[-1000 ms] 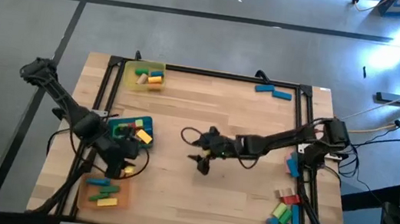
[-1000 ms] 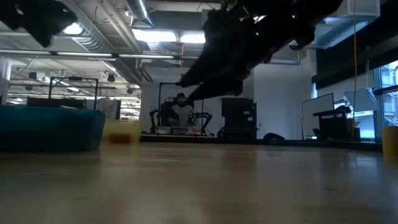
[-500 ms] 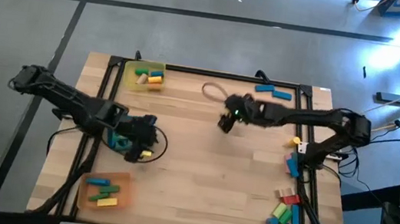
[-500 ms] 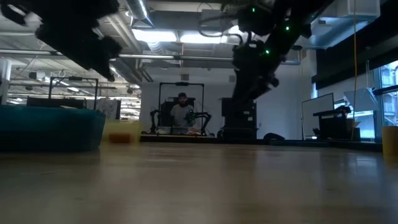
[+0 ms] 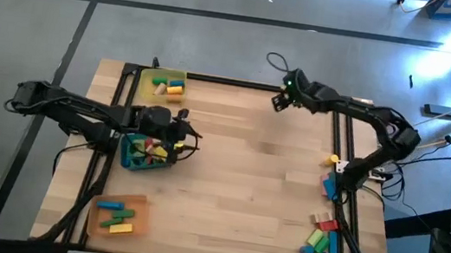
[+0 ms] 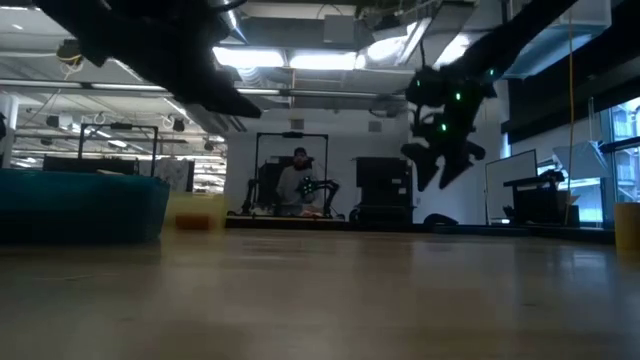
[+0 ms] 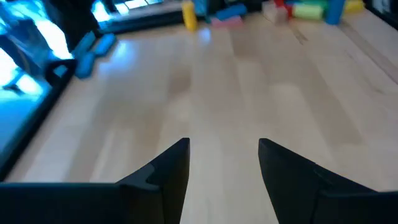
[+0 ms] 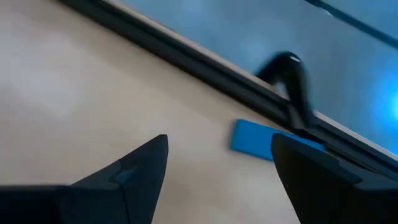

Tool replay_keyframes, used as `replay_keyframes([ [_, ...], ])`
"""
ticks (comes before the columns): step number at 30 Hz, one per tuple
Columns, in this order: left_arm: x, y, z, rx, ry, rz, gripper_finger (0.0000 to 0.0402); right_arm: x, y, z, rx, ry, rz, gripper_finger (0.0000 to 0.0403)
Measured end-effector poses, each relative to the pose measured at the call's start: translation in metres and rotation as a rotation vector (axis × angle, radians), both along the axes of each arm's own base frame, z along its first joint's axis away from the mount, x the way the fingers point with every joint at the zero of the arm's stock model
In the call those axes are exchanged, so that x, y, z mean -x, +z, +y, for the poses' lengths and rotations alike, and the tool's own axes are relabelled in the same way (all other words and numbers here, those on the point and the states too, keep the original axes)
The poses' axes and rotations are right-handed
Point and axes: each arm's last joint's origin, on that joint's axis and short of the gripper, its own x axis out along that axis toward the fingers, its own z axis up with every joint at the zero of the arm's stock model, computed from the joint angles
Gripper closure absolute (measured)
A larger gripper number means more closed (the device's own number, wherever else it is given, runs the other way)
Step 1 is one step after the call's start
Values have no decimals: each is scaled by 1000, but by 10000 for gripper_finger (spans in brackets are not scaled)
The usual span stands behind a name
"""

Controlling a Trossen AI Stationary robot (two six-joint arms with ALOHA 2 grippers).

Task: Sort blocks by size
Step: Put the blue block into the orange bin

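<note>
Wooden tabletop (image 5: 236, 180): we see left gripper (image 7: 224, 158) beside blue tray (image 5: 129, 159), right gripper (image 8: 217, 158) near blue block (image 8: 258, 140), both jaws spread, empty.

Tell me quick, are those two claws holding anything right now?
Left gripper: open, holding nothing, beside the blue tray.
Right gripper: open, holding nothing, near a blue block.

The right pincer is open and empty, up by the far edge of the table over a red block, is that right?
Not quite: the block under the right pincer is blue, not red, as the right wrist view shows. The rest holds: the pincer is open, empty and near the table's far edge.
</note>
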Motion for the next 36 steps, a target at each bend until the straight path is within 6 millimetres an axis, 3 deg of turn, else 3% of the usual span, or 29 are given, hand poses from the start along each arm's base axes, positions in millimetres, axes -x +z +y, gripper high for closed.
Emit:
replay_keyframes([
  [5,3,-8,12,-16,53,-88,226,16,-20,-29,-54,-82,-2,119],
  [8,6,-12,18,-42,75,-102,226,21,-31,-42,-69,-128,-6,144],
  [18,6,-7,30,-79,127,-149,226,25,-60,-61,-128,-142,-46,324],
  [24,6,-7,30,-97,119,-146,226,22,-67,-64,-122,-146,-37,393],
  [36,6,-7,30,-92,121,-144,226,-5,-70,-31,-188,-18,17,380],
])
